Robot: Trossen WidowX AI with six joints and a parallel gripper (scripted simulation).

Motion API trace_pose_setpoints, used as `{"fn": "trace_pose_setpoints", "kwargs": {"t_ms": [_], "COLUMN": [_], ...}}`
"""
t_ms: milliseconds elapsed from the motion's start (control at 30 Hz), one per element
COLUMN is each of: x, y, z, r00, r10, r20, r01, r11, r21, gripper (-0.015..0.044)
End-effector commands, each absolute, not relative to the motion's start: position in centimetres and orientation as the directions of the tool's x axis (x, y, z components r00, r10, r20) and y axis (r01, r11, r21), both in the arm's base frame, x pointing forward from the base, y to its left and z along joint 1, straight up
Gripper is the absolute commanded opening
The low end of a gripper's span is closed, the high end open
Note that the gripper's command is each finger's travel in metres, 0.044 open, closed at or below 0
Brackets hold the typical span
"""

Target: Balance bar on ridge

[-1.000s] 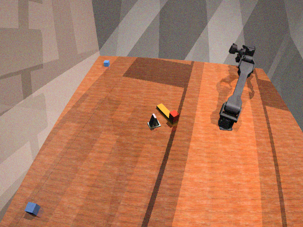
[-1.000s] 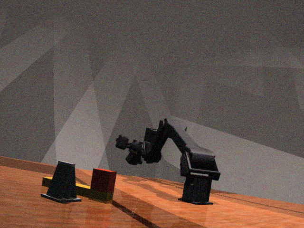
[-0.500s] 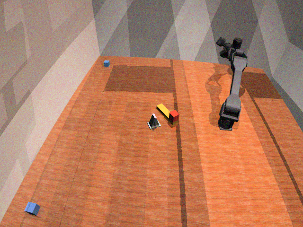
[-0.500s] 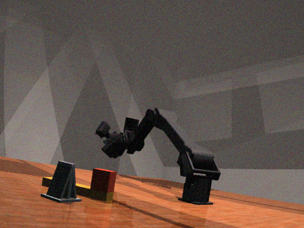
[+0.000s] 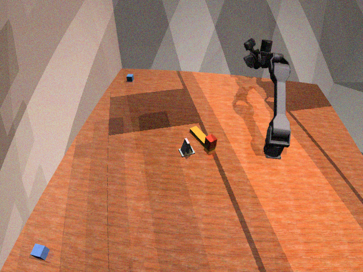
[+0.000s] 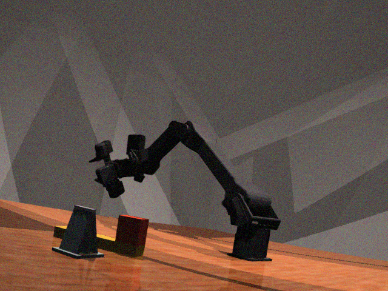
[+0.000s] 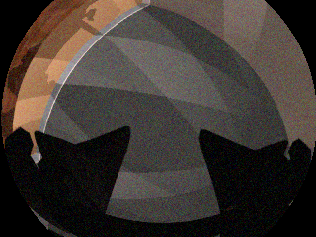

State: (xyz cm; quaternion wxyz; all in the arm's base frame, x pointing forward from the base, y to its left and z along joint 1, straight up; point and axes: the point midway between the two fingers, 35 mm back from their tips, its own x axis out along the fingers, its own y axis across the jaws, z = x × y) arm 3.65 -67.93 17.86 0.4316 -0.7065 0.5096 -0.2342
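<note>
From above, the claw (image 5: 248, 53) (image 6: 96, 170) (image 7: 166, 133) hangs high, well apart from the yellow bar (image 5: 197, 134) (image 6: 105, 242), which lies on the table (image 5: 164, 204) (image 6: 188, 269) below its level beside the dark ridge (image 5: 185, 147) (image 6: 79, 231). From the side, a red block (image 5: 210, 142) (image 6: 131, 234) tops one bar end, lower than the claw. At the wrist, its fingers stand apart, released, nothing between them.
</note>
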Motion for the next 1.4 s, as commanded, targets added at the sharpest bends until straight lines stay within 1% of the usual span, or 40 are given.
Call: {"fn": "trace_pose_setpoints", "kwargs": {"t_ms": [0, 267, 567, 967, 1367], "x": [6.6, 13.8, 21.2, 29.5, 35.3], "y": [-67.2, -64.6, -60.4, -52.9, -43.8], "z": [17.5, 17.0, 16.5, 16.0, 15.6], "r00": [0.395, 0.466, 0.532, 0.588, 0.596], "r10": [-0.905, -0.844, -0.755, -0.613, -0.454], "r20": [-0.158, -0.265, -0.384, -0.528, -0.662], "r01": [-0.442, -0.264, -0.099, 0.055, 0.142], "r11": [-0.036, 0.154, 0.395, 0.681, 0.871], "r21": [-0.896, -0.952, -0.913, -0.731, -0.470], "gripper": [0.0315, 0.0315, 0.0315, 0.0315, 0.0315]}}
